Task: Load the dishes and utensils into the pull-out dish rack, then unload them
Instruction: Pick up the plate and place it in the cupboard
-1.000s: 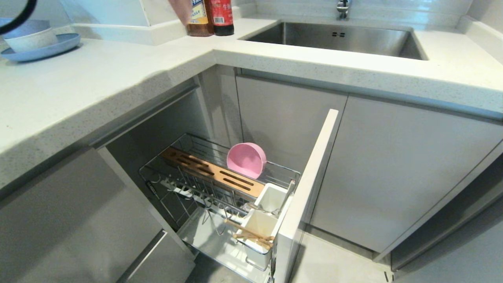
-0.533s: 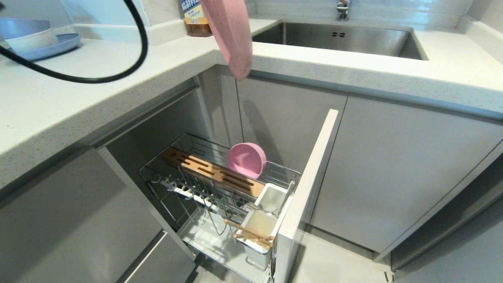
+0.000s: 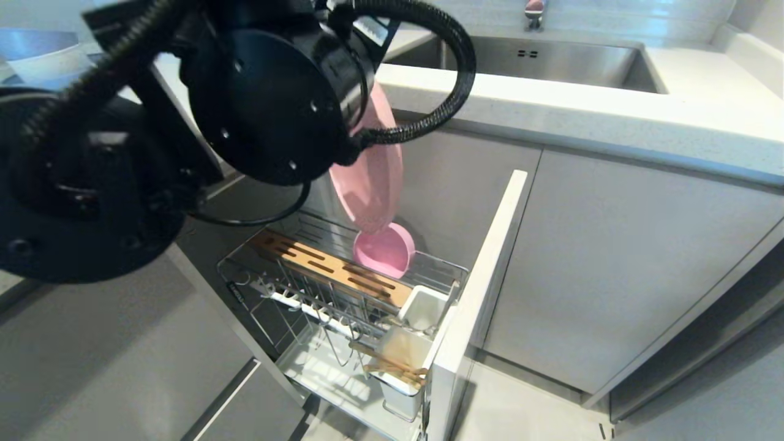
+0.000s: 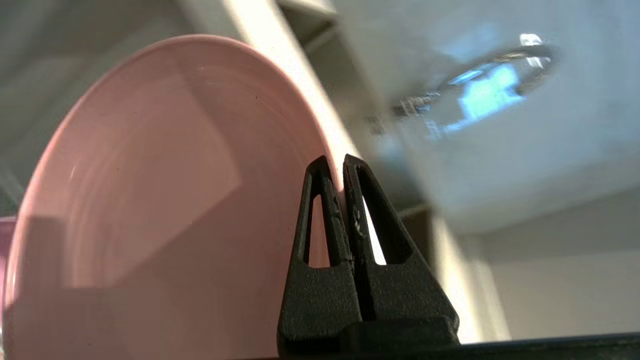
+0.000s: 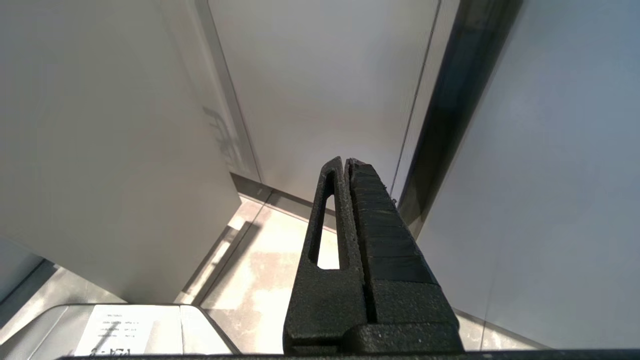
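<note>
Head view: left arm fills the upper left, black housing and corrugated cable in front of the counter. Pink plate hangs on edge below the wrist, over the rear end of the pull-out dish rack; its lower rim sits just above the pink bowl — contact cannot be told. Bowl stands on its side in the rack's back section, past the slotted wooden strip. Two white utensil cups at the front end by the pale front panel; chopsticks lie across the nearer cup. Fork not made out. Sink behind the counter; blue plate with bowls far left, mostly hidden by the arm.

Left wrist view: left gripper is clamped on the plate, fingers pressed together over its rim, plate face toward the camera. Background blurred.

Right wrist view: right gripper has fingers together, holding nothing, hanging beside grey cabinet fronts above the floor.
</note>
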